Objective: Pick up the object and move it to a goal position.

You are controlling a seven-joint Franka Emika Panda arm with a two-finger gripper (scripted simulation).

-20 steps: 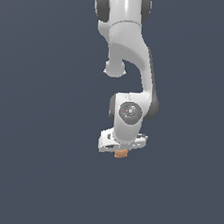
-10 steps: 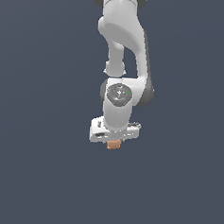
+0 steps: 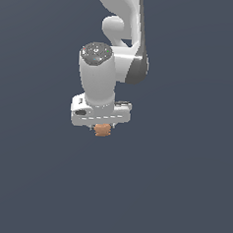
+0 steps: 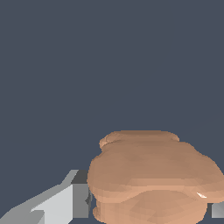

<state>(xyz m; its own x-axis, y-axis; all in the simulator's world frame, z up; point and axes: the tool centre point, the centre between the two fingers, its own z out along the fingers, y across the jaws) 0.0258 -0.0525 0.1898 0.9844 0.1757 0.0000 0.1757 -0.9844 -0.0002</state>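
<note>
The object [image 3: 102, 130] is a small orange-tan lumpy chunk with ridged sides. It sticks out just below the white gripper [image 3: 103, 127] in the exterior view. The gripper is shut on it and holds it above the dark grey ground. In the wrist view the object [image 4: 153, 175] fills the space between the two grey fingers [image 4: 74, 201], which press on its sides. The fingertips are mostly hidden behind the hand in the exterior view.
The white arm [image 3: 121, 35] rises from the hand toward the top of the exterior view. All around is a plain dark grey surface [image 3: 182, 192] with no other object in view.
The arm has carried the object toward the exterior view's left and a little upward. The wrist has turned so its round cap now faces up. The grip on the object is unchanged.
</note>
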